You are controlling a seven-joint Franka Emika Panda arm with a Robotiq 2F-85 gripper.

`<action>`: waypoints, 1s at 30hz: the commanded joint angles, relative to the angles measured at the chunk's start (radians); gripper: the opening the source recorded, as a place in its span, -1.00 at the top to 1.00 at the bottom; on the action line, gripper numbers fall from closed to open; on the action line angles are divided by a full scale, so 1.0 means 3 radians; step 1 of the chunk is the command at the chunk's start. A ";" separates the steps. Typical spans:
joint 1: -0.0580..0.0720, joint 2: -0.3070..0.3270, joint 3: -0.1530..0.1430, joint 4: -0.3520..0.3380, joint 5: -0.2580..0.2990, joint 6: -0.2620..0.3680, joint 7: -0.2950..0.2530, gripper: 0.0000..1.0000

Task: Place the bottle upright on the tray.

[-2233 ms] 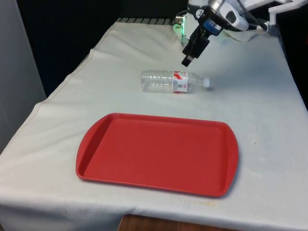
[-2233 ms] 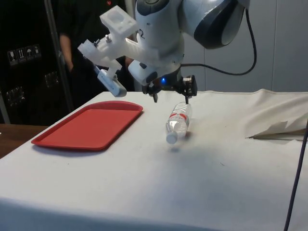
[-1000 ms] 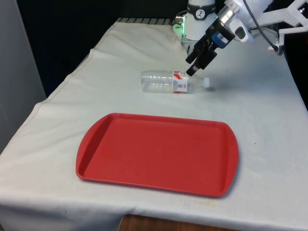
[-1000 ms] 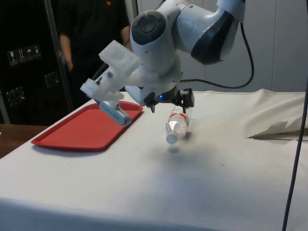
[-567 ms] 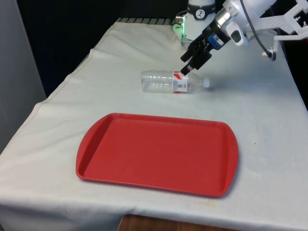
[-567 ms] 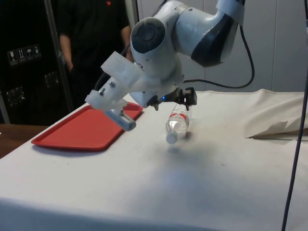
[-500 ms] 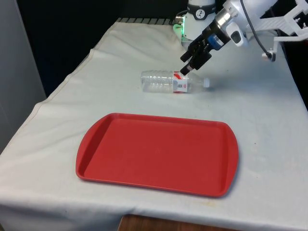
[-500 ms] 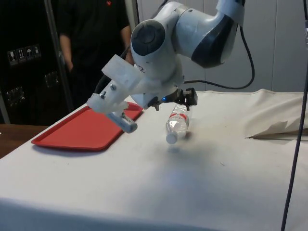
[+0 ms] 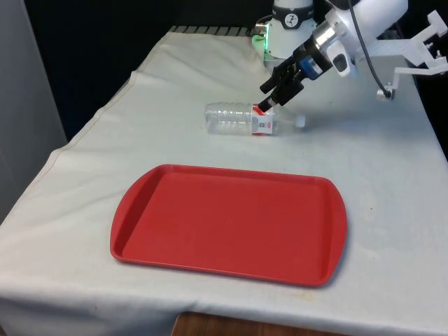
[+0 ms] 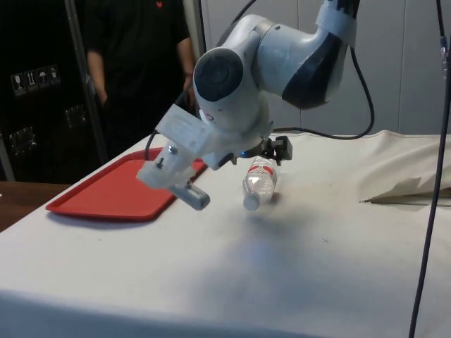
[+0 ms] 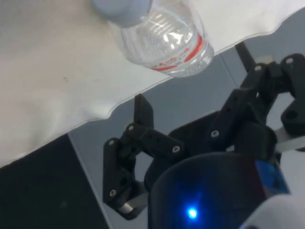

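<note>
Clear plastic water bottle (image 9: pixel 253 118) with white cap and red-and-white label, lying on its side on the white tablecloth (image 9: pixel 175 84), well apart from the far rim of the flat red plastic tray (image 9: pixel 231 222) with rounded corners. Cap pointing to the front view's right. Black two-finger gripper (image 9: pixel 265 107) tilted down over the label end, fingertips just above or touching the bottle; contact hard to judge. In the wrist view, fingers (image 11: pixel 142 111) spread apart, bottle (image 11: pixel 167 38) lying beyond their tips, nothing pinched between them. In the side view, gripper (image 10: pixel 273 151) poised just over the bottle (image 10: pixel 258 181), tray (image 10: pixel 123 189) off to one side, person in dark clothing (image 10: pixel 137 63) standing behind the table.
</note>
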State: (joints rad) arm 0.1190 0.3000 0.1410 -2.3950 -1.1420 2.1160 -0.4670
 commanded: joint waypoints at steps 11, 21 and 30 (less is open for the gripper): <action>0.0017 0.0147 0.0020 0.0053 -0.0133 -0.0120 0.0333 -1.00; 0.0010 0.0290 0.0013 0.0113 -0.0203 -0.0120 0.0463 -1.00; 0.0010 0.0400 0.0013 0.0157 -0.0260 -0.0120 0.0573 -1.00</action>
State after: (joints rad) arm 0.1190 0.4160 0.1470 -2.3520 -1.2100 2.0800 -0.3030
